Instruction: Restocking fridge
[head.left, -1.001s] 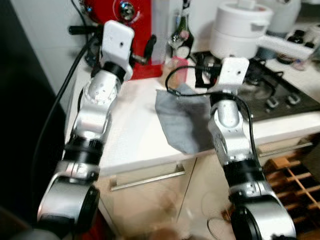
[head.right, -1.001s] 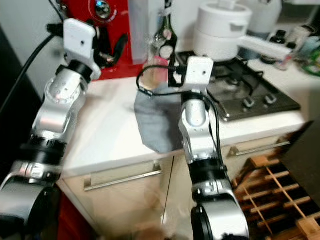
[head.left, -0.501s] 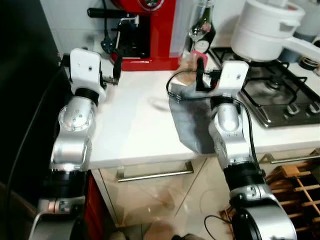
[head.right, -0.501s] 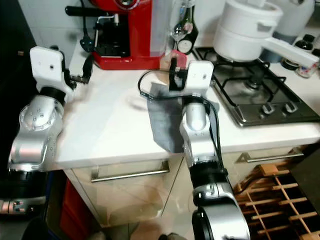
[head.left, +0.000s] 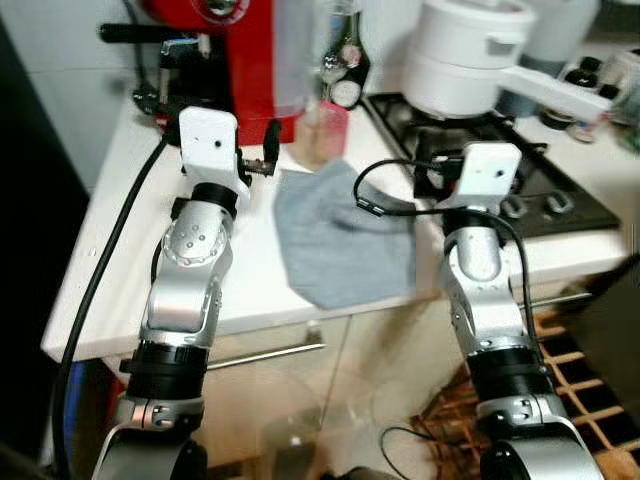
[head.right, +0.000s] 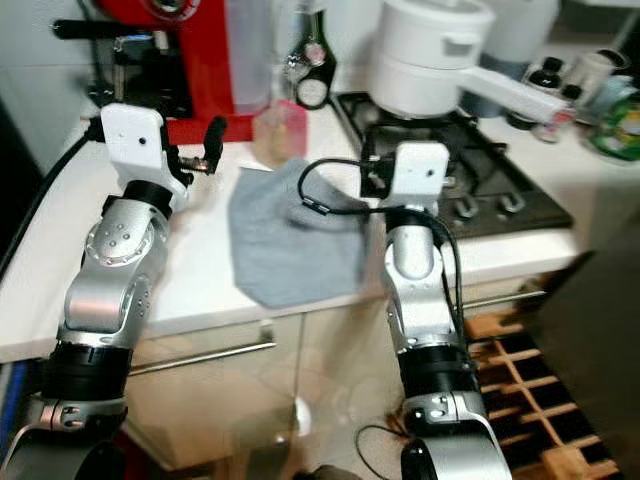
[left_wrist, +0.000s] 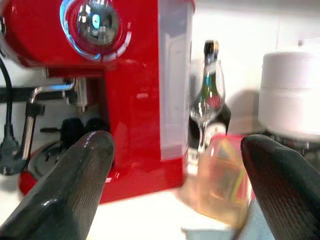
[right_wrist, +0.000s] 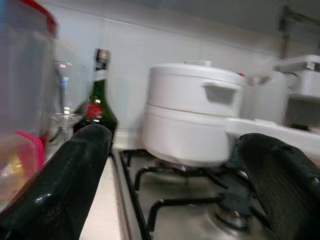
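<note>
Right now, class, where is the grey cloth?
In the left eye view, the grey cloth lies on the white counter between both arms, before the pink-lidded tub, left of the hob.

A white countertop (head.left: 120, 270) carries a red coffee machine (head.left: 235, 60) at the back, a pink-lidded container (head.left: 322, 135) beside it, a dark bottle (head.left: 347, 75), a crumpled grey cloth (head.left: 345, 245), and a gas hob (head.left: 530, 185).

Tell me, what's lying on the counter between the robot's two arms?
A crumpled grey cloth lies on the white counter there, partly overhanging the front edge, as both eye views show.
</note>
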